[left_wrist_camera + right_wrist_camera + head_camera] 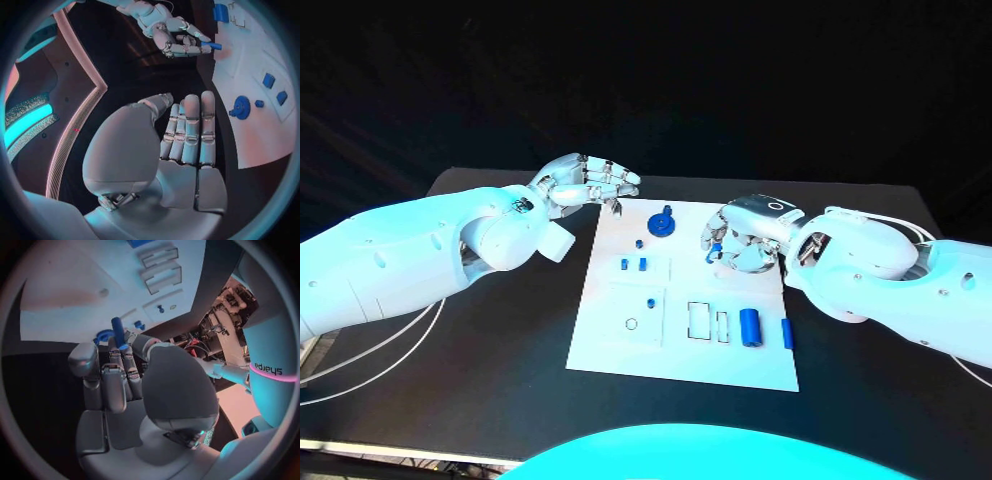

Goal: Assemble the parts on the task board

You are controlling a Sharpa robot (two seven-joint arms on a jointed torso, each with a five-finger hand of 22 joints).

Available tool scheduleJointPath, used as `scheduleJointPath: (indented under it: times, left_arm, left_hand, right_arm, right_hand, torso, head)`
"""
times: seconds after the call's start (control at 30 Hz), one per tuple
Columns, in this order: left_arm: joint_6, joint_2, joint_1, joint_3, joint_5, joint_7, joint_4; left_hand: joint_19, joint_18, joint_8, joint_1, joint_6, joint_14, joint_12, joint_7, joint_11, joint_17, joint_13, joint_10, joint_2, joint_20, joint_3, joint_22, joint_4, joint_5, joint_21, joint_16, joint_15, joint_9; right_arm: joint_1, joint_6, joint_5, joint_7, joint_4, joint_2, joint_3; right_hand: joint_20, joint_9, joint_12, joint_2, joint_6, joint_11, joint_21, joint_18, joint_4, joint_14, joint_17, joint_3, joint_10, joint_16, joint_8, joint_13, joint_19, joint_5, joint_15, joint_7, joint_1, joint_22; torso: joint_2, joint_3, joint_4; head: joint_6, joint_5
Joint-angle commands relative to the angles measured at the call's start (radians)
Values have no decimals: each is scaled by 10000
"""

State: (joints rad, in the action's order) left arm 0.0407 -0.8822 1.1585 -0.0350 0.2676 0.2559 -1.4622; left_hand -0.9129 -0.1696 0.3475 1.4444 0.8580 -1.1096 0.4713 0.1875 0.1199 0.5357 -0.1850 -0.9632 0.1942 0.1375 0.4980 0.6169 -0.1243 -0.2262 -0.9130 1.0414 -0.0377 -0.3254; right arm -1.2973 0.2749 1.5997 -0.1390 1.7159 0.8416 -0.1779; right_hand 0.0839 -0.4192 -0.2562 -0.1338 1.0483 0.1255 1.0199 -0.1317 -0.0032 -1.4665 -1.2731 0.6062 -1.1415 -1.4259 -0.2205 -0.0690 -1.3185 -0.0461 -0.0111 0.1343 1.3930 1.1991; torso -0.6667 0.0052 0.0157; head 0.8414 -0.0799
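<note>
Blue peg (118, 331) is pinched in the fingertips of the right robot hand (740, 243), over the far right part of the white task board (625, 345). Left robot hand (584, 183) is held empty w/ fingers straight and close together, at the board's far left corner above the black worktop (502, 390). A blue gear-like part (661, 222), small blue pcs (633, 264) and a blue cylinder (751, 326) are seen on the board.

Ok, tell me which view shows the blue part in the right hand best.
The right wrist view: the blue rod-like part stands clear between the right hand's fingers. The left wrist view shows its tip protruding; in the head view the fingers mostly hide it.
</note>
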Motion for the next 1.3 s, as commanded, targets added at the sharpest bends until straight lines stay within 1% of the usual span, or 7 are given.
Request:
scheduleJointPath:
  times: [0.03, 0.27, 0.47, 0.63, 0.73, 0.97, 1.3]
  left_arm:
    - [-167, 34, 4, -6, -14, 68, -13]
    - [-162, 71, 4, -6, -14, 78, -14]
    - [-160, 148, 4, -5, -14, 79, 29]
    - [-160, 208, 4, -5, -14, 87, 49]
    - [-149, 221, 5, -5, -14, 89, 58]
    - [-144, 238, 5, -4, -14, 82, 68]
    - [-159, 253, 6, -4, -14, 86, 68]
  left_hand:
    - [-59, -145, -18, -18, -83, 31, 16, 16, -5, 11, -10, 65, -61, 17, -22, -11, -28, -38, 34, 46, -57, 15]
    - [-59, -145, -18, -18, -83, 31, 16, 16, -5, 11, -10, 65, -61, 17, -22, -11, -28, -38, 34, 46, -57, 15]
    - [-59, -145, -18, -18, -83, 31, 16, 16, -5, 11, -10, 65, -61, 17, -22, -11, -28, -38, 34, 46, -57, 15]
    - [-59, -145, -18, -18, -83, 31, 16, 16, -5, 11, -10, 65, -61, 17, -22, -11, -28, -38, 34, 46, -57, 15]
    - [-62, -146, -16, -25, -89, 36, 19, 14, -5, 19, -12, 73, -61, 21, -28, -21, -44, -39, 49, 47, -60, 14]
    - [-62, -146, -15, -23, -90, 40, 21, 13, -5, 20, -13, 74, -59, 21, -29, -23, -44, -39, 52, 46, -60, 14]
    - [-59, -144, -14, -38, -90, 45, 22, 15, -3, 22, -13, 75, -59, 23, -36, -28, -59, -37, 60, 43, -62, 13]
  right_arm:
    - [-29, -36, 25, -22, 206, -102, 12]
    - [133, -105, 38, 111, 417, -891, 24]
    - [535, -52, 166, 350, 345, -1685, 24]
    - [872, -22, 217, 506, 176, -2176, 19]
    - [1029, -32, 228, 567, 23, -2413, -2]
    - [1337, -43, 239, 682, -298, -2688, -82]
    - [1474, -62, 247, 733, -480, -2832, -120]
  right_hand:
    - [-34, -16, -135, 134, 90, -660, 38, 163, -485, -437, -13, 435, -734, -44, -56, -288, -36, -26, -87, -3, 253, 12]
    - [-36, -17, -129, 138, 89, -659, 1, 154, -494, -437, -12, 446, -738, -45, -53, -290, -16, -27, -87, 1, 258, -10]
    - [-39, -17, -119, 141, 78, -654, -2, 152, -512, -437, -13, 462, -739, -46, -44, -293, -10, -27, -87, 10, 266, -6]
    - [-40, -17, -109, 142, 71, -649, -13, 149, -528, -435, -2, 474, -738, -41, -37, -295, -1, -27, -86, 17, 272, -9]
    - [-40, -17, -105, 143, 68, -647, -26, 146, -533, -437, -10, 479, -737, -45, -35, -296, 7, -27, -85, 20, 274, -16]
    - [-41, -17, -96, 145, 63, -642, -39, 142, -544, -433, 10, 488, -734, -36, -30, -297, 17, -27, -82, 27, 274, -20]
    - [-40, -17, -88, 147, 58, -637, -35, 143, -550, -435, 1, 494, -730, -41, -25, -298, 18, -27, -80, 32, 273, -14]
  torso:
    - [-5, 0, 17]
    - [-8, -3, 4]
    - [-10, 8, 14]
    - [-10, 4, 21]
    - [-7, -9, -3]
    - [-8, 14, 9]
    - [-8, 18, 12]
  head:
    - [-3, -56]
    - [47, -202]
    - [115, -506]
    - [179, -650]
    - [188, -694]
    - [281, -825]
    - [313, -872]
